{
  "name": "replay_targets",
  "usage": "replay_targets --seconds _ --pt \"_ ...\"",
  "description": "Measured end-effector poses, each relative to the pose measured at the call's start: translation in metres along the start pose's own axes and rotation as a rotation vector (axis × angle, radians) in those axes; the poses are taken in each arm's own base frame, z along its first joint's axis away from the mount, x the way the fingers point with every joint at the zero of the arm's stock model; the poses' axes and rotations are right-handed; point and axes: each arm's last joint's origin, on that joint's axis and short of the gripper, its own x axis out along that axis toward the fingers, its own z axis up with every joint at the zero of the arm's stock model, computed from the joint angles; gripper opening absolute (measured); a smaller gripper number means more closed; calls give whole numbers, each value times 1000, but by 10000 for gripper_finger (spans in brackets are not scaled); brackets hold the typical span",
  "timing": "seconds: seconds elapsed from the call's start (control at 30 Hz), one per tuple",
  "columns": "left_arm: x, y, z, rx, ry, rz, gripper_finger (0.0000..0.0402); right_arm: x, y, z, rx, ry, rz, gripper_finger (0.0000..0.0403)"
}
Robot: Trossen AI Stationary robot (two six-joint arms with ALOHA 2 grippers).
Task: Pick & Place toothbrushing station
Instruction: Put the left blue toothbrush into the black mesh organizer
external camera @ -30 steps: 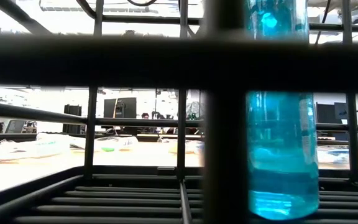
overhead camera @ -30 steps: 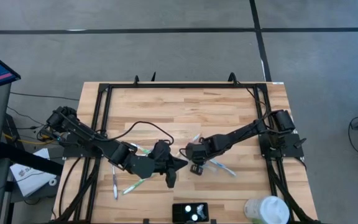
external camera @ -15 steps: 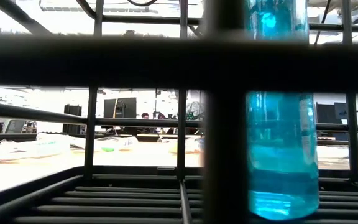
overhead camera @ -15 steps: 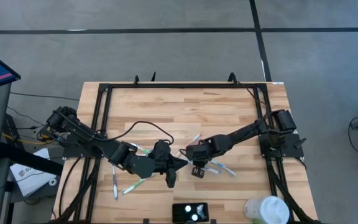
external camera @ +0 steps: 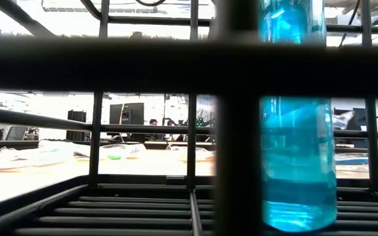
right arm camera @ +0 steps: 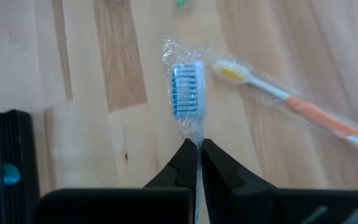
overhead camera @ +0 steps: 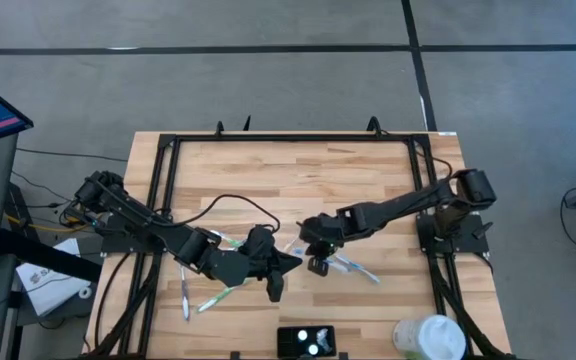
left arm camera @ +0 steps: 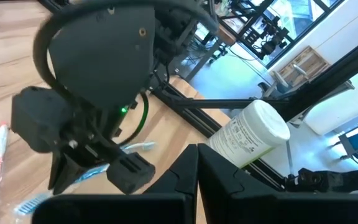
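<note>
Jaws pinching blue toothbrush [right arm camera: 186,93], right arm [overhead camera: 388,210] stretched mid-table

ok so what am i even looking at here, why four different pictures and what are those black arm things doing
These are two robot arms bolted at a wooden table, filmed at one instant by four cameras. One camera looks straight down from above. One sits at table height, peering through the bars of a black rack past a blue bottle. One camera rides on each arm's wrist. Wrapped toothbrushes lie scattered on the wood. The right gripper is shut on a blue toothbrush in clear wrap; an orange toothbrush lies beside it. The left gripper is shut and holds nothing. A white tub stands at the table's edge.
</note>
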Motion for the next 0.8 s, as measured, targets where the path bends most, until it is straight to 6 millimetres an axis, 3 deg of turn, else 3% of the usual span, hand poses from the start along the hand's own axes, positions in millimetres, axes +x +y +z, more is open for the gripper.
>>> replay_targets --seconds 0.67,0.8 --pt "0 0 0 3 -5 5 2 -9 -11 8 6 -29 -8 0" --pt "0 0 0 3 -5 4 2 -20 -8 13 3 -85 17 0"
